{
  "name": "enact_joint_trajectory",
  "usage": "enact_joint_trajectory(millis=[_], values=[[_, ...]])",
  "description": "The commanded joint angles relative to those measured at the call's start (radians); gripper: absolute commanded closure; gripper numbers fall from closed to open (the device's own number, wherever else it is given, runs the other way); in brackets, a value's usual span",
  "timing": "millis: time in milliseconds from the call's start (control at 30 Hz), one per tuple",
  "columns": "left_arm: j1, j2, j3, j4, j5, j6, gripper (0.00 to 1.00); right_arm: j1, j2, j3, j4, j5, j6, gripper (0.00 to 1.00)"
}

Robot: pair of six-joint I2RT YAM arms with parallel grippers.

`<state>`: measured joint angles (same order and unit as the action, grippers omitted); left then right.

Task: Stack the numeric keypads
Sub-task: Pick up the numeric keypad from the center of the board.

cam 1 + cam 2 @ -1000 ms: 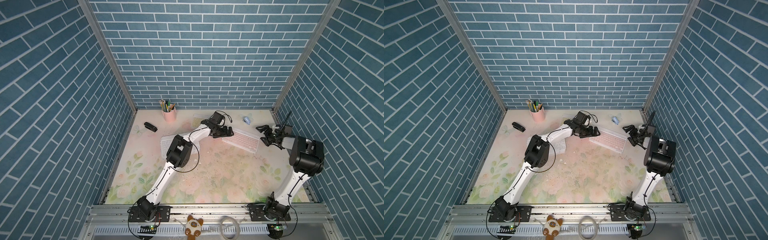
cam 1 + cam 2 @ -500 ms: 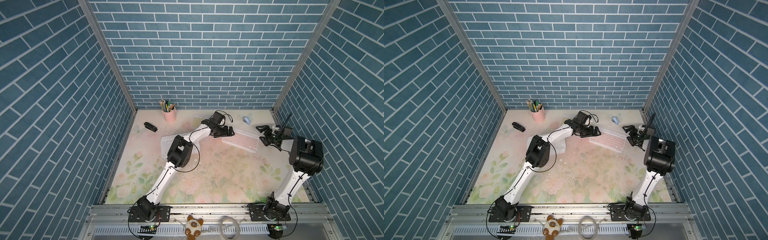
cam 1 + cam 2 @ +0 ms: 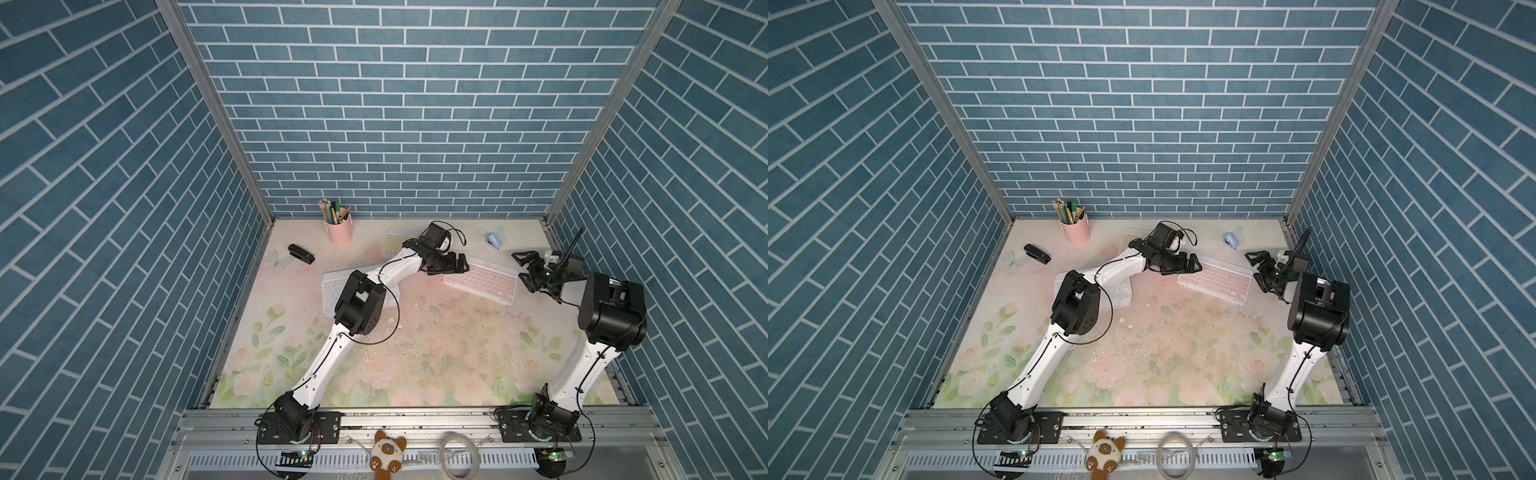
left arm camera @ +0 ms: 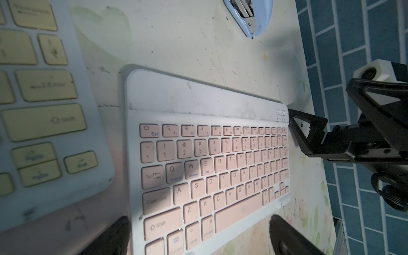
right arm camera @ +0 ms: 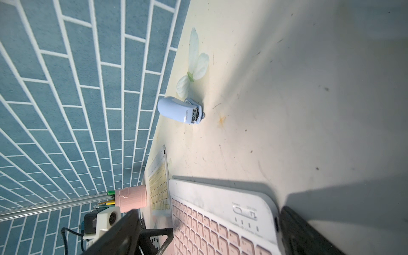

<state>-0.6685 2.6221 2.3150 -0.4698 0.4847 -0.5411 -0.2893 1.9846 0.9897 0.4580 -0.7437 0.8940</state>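
My left gripper (image 3: pixel 457 264) and right gripper (image 3: pixel 524 272), both spread wide, flank the pink keypad (image 3: pixel 482 280) lying flat on the mat (image 3: pixel 415 332); I judge it light, stiff and slick, best pinched across its short ends.

Both top views look down on the bench (image 3: pixel 436 353); wrist views, close behind left gripper (image 4: pixel 198 238) and right gripper (image 5: pixel 209 234), share the pink keypad (image 4: pixel 209 165) between.

Three keypads (image 3: pixel 482 282): pink, yellow, white; two staplers (image 3: pixel 301 254): black, light-blue; one pencil cup (image 3: pixel 338 232).
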Motion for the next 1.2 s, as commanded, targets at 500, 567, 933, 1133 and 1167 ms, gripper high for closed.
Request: enact_joint_trajectory(millis=[500, 567, 933, 1133, 1167], values=[[0.007, 0.048, -0.003, -0.090, -0.002, 0.013, 0.00, 0.022, 0.037, 0.006, 0.038, -0.016, 0.039, 0.01], [0.007, 0.048, -0.001, -0.090, -0.003, 0.012, 0.01, 0.028, 0.037, 0.000, 0.048, -0.025, 0.039, 0.01], [0.009, 0.052, -0.001, -0.089, -0.001, 0.013, 0.00, 0.053, 0.024, -0.057, 0.167, -0.082, 0.042, 0.01], [0.010, 0.052, -0.006, -0.085, 0.001, 0.012, 0.00, 0.056, -0.005, -0.114, 0.234, -0.107, 0.039, 0.01], [0.010, 0.053, -0.006, -0.085, 0.003, 0.012, 0.00, 0.057, -0.011, -0.120, 0.235, -0.110, 0.037, 0.01]])
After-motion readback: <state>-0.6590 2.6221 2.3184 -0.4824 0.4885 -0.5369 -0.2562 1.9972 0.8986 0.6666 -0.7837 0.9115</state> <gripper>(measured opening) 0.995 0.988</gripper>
